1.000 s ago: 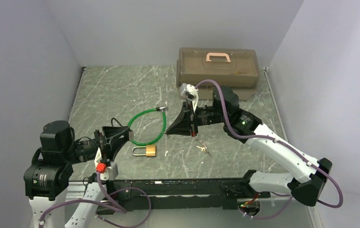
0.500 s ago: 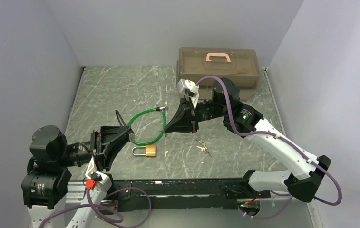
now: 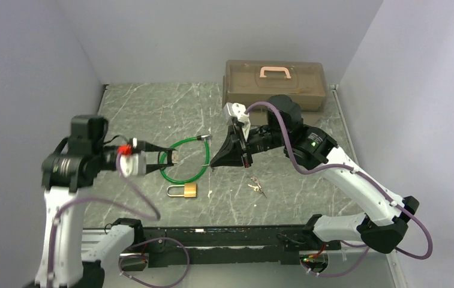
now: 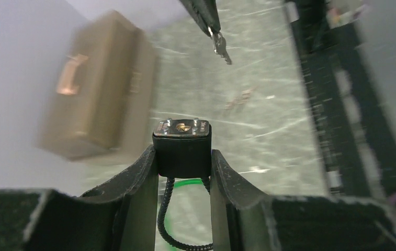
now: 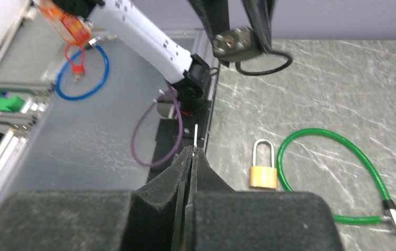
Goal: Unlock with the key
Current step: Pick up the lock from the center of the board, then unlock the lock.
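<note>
Above the counter (image 3: pixel 152 114), we hold both arms raised, their tips facing each other across a gap. Our left gripper (image 4: pixel 182 152) is clamped on a small black lock (image 4: pixel 181 137), one finger against each side of its body. The lock's silver end face, with the keyhole in it, is visible to the wrist camera. A black cable (image 4: pixel 163 219) loops down from the lock between the fingers.

Our right gripper (image 5: pixel 192 152) is pressed together on the key (image 5: pixel 196 137), a thin silver sliver standing out past the fingertips. From the left wrist view, the key hangs at the tip of the right gripper, off the counter and clearly apart from the lock.

On the counter beneath the two grippers lies a green cable loop (image 5: pixel 316 130) with a silver end piece. A brass padlock (image 5: pixel 263 177) lies flat just beside that loop, on the side nearer our bases. A little bunch of keys (image 3: pixel 255 187) rests near the right arm, well apart from the padlock. A brown toolbox (image 3: pixel 275 84) with a pale handle sits at the far edge, lid down.
</note>
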`<state>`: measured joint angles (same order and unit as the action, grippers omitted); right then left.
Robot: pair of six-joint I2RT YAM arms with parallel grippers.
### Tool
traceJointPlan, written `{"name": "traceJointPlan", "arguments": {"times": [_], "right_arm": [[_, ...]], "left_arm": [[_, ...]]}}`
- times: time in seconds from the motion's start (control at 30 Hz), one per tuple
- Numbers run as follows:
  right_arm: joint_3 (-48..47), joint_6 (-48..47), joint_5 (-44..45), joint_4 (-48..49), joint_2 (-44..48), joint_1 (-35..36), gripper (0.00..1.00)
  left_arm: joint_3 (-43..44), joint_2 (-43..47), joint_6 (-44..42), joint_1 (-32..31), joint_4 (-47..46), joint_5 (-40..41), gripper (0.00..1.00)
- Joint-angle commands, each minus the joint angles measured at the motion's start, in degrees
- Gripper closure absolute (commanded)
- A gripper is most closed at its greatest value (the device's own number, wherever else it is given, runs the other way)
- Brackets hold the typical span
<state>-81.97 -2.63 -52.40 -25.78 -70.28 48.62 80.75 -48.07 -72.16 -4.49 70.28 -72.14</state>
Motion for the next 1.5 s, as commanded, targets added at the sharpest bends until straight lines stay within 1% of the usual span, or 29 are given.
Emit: {"name": "traceJointPlan", "arguments": {"times": [0.0,0.07,0.17,0.23,0.33,0.4,0.5,0.57,0.67,0.8,1.03,1.3,1.47], "right_arm": [[-2.8,-10.8,4.1,-8.7,1.8,1.4,1.0],[-3.7,-13.8,5.6,-11.4,2.2,2.0,1.0],[-5.7,-20.0,6.6,-15.8,2.5,2.7,1.0],[-6.6,-24.3,8.9,-18.4,3.0,3.7,1.0],[-7.5,-30.8,14.3,-21.9,3.9,6.9,1.0],[-8.5,-33.2,18.9,-24.4,4.0,9.5,1.0],[-10.0,-34.3,24.0,-28.6,3.2,12.6,1.0],[-11.0,-34.6,26.4,-31.5,1.6,14.7,1.0],[-12.3,-34.7,29.2,-35.0,-0.3,17.8,1.0],[-12.0,-34.6,30.8,-36.5,-0.8,20.6,1.0],[-10.7,-34.6,32.6,-36.0,-1.2,24.7,1.0],[-9.2,-34.8,35.1,-33.8,-3.1,28.0,1.0],[-8.8,-34.8,35.8,-31.4,-3.5,28.3,1.0]], "left_arm": [[3.3,-11.7,6.1,-4.3,19.7,-5.3,1.0],[1.9,-14.8,10.5,-8.6,19.8,-6.6,1.0],[-0.7,-17.0,12.4,-15.5,19.3,-7.6,1.0],[-1.4,-19.2,13.7,-19.6,19.8,-7.8,1.0],[-3.2,-21.3,16.8,-22.0,17.7,-8.5,0.99],[-4.6,-21.7,19.8,-23.6,16.0,-7.3,0.96],[-5.6,-23.5,21.6,-26.7,16.7,-3.6,0.95],[-5.2,-26.5,22.0,-28.9,19.5,-1.2,0.97],[-4.3,-31.5,26.1,-31.6,20.2,1.1,1.0],[-4.9,-32.0,25.5,-33.1,20.1,-0.1,1.0],[-5.3,-29.0,25.0,-34.0,20.1,-0.1,1.0],[-6.0,-27.2,23.9,-34.4,20.1,-0.1,1.0],[-6.1,-26.7,23.8,-34.7,20.1,-0.2,0.99]]}}
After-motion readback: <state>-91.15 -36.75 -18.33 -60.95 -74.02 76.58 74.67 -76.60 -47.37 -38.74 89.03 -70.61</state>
